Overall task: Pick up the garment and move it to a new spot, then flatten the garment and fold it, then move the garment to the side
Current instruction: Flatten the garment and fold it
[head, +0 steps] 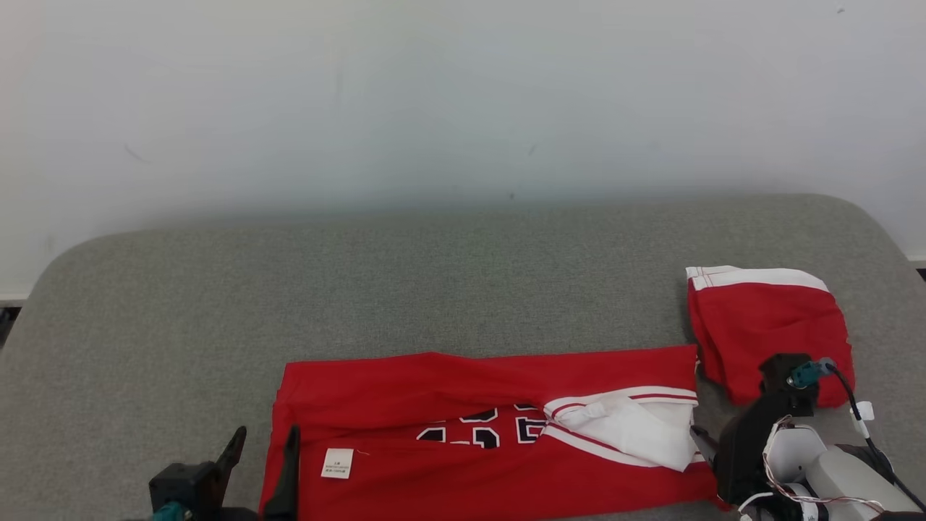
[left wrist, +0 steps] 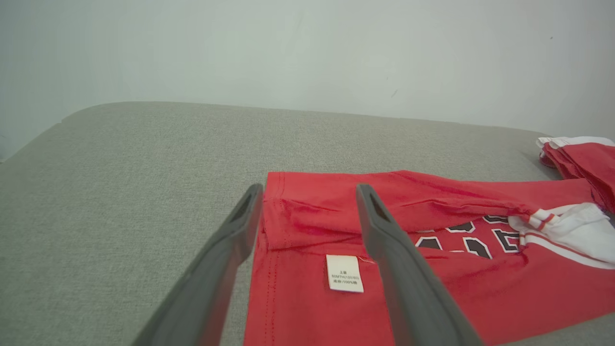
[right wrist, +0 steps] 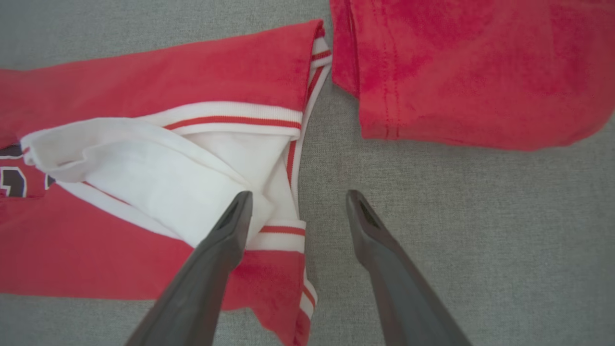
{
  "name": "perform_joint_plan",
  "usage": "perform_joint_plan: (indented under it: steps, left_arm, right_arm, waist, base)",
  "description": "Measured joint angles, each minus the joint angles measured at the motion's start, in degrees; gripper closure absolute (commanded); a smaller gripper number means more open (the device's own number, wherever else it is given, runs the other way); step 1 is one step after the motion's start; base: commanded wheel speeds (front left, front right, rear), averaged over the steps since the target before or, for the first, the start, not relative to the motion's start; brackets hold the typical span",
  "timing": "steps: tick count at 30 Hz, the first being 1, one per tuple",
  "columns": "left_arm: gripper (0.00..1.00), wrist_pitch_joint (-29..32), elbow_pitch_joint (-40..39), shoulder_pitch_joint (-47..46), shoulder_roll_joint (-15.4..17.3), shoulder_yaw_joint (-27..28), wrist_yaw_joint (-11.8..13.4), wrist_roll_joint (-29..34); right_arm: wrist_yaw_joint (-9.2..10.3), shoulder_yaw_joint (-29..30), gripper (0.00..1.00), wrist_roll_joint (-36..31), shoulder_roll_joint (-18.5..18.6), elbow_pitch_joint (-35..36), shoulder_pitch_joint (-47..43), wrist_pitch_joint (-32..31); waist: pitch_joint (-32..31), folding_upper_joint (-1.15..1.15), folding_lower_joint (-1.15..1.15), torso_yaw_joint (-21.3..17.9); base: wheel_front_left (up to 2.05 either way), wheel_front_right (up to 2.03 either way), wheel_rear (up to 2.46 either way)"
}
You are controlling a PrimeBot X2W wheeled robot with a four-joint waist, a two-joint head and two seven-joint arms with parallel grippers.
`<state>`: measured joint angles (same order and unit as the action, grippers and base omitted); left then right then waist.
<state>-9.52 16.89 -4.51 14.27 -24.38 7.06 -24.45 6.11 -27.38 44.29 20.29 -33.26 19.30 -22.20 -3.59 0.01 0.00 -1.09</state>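
**Work Area Status: Garment Laid Across the Near Edge**

At the near edge, the left gripper stands wide and empty. One finger is over the pad, the other over the garment's left end. The right gripper is also wide and empty, straddling the garment's right end.

The garment, red with white trim, lies as a long strip along the near side. It carries one white label.

A second red piece lies folded just beyond its right end, apart from it.

The surface is a grey fabric pad with rounded far corners. A plain pale wall stands behind it.

Count: two grippers, two red pieces, one label.
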Motion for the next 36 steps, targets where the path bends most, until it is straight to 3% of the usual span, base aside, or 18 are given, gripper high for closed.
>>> perform_joint_plan:
  steps: [12,30,31,32,33,34,36]
  left_arm:
    - [0.00,1.5,-1.0,-1.0,0.1,-0.5,0.0,1.7]
    - [0.00,3.1,-1.9,-1.0,0.4,-0.6,0.0,2.0]
    - [0.00,3.2,-1.9,-1.0,0.4,-0.6,0.0,2.0]
    - [0.00,3.3,-1.9,-1.0,0.5,-0.6,0.0,2.0]
    - [0.00,3.4,-1.9,-1.0,0.6,-0.6,0.0,2.0]
    - [0.00,3.5,-1.9,-1.0,0.6,-0.6,0.0,2.0]
    - [0.00,3.5,-1.9,-1.0,0.6,-0.6,0.0,2.0]
  right_arm:
    - [-0.54,-0.3,0.00,-0.1,-1.1,-5.0,2.8,-1.6]
    - [-0.48,2.3,0.00,2.2,-2.4,-11.7,4.9,-2.5]
    - [-0.48,2.4,0.11,2.3,-2.5,-11.9,5.1,-2.5]
    - [-0.35,2.4,0.29,2.3,-2.7,-12.3,5.4,-2.5]
    - [-0.29,2.4,0.57,2.3,-2.8,-12.6,5.8,-2.5]
    - [-0.29,2.4,0.66,2.3,-2.9,-12.8,6.1,-2.5]
    - [-0.32,2.3,0.69,2.5,-3.2,-13.1,6.5,-2.6]
  waist:
    - [2.0,0.00,0.00,3.4]
    - [3.7,0.00,0.00,4.7]
    - [3.8,0.00,0.00,4.8]
    - [3.9,0.00,0.00,4.9]
    - [3.9,0.00,0.00,5.0]
    - [3.9,0.00,0.00,5.0]
    - [4.0,0.00,0.00,5.1]
  base:
    - [0.00,0.00,0.00]
    - [0.00,0.00,0.00]
    - [0.00,0.00,0.00]
    - [0.00,0.00,0.00]
    - [0.00,0.00,0.00]
    - [0.00,0.00,0.00]
    - [0.00,0.00,0.00]
